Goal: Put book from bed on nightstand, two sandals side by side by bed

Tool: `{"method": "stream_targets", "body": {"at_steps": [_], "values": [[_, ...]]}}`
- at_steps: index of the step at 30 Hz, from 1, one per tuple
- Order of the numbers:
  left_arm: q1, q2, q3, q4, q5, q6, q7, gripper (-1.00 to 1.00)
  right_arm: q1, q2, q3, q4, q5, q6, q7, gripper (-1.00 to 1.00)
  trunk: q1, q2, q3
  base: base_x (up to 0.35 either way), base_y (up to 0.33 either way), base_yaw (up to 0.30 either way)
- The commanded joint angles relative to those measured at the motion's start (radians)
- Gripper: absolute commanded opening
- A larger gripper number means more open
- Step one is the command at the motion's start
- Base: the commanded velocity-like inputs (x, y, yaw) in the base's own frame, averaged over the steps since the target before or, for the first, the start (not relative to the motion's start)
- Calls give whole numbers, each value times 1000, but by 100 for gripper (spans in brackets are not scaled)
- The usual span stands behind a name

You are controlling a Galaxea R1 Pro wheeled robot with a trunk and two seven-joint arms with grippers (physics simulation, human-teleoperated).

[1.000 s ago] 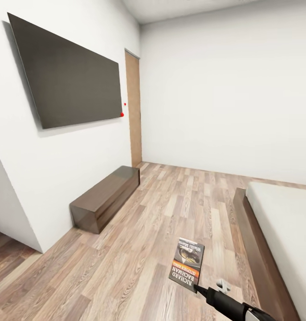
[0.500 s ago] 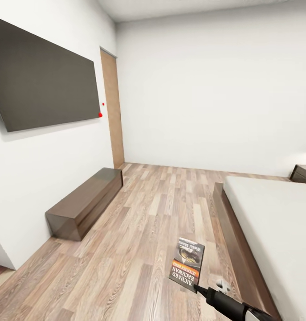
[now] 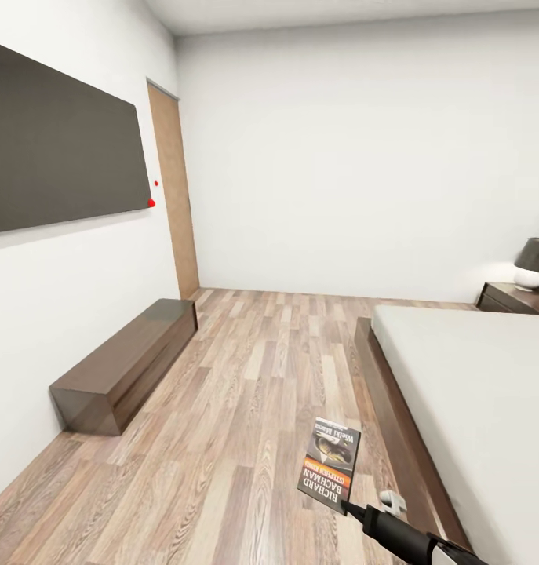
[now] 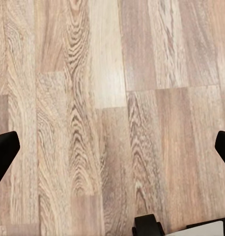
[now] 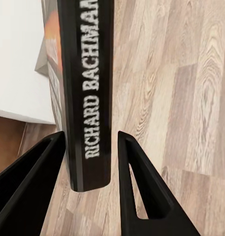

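Note:
The book [image 3: 329, 464], a thin paperback with a dark cover and an orange band, hangs above the wood floor in the head view. My right gripper [image 3: 349, 508] is shut on its lower edge. In the right wrist view the black spine of the book [image 5: 88, 98], lettered "Richard Bachman", stands between the two black fingers of the right gripper [image 5: 90, 140]. The bed [image 3: 473, 377] lies to the right of the book, and a nightstand [image 3: 508, 297] stands at its far end. My left gripper [image 4: 112, 152] is open over bare floor planks. The sandals are out of view.
A large dark screen [image 3: 57, 157] hangs on the left wall above a low brown bench [image 3: 124, 365]. A wooden door [image 3: 173, 196] stands in the far left corner. A dark-shaded lamp [image 3: 533, 263] sits on the nightstand. Open floor runs between bench and bed.
The whole head view has swung to the right, so screen, bench and door slid left. More of the bed, the nightstand and the lamp came into view. The book stays in the right gripper.

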Motion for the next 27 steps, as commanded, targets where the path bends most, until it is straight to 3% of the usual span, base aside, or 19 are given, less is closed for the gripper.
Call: {"method": "stream_targets", "body": {"at_steps": [1,7,21,27], "values": [[-1,0,9,0,-8,-3,-3,100,-1,0,-1,0,-6,6,3,-100,0,-1,-1,0,0,-8],[-1,0,9,0,-8,-3,-3,100,-1,0,-1,0,-6,6,3,-100,0,-1,-1,0,0,-98],[0,0,9,0,-8,-3,-3,100,-1,0,-1,0,-6,6,3,-100,0,-1,-1,0,0,-264],[-1,0,9,0,-8,-3,-3,100,-1,1,-1,0,-6,6,3,-100,0,-1,-1,0,0,-63]]}}
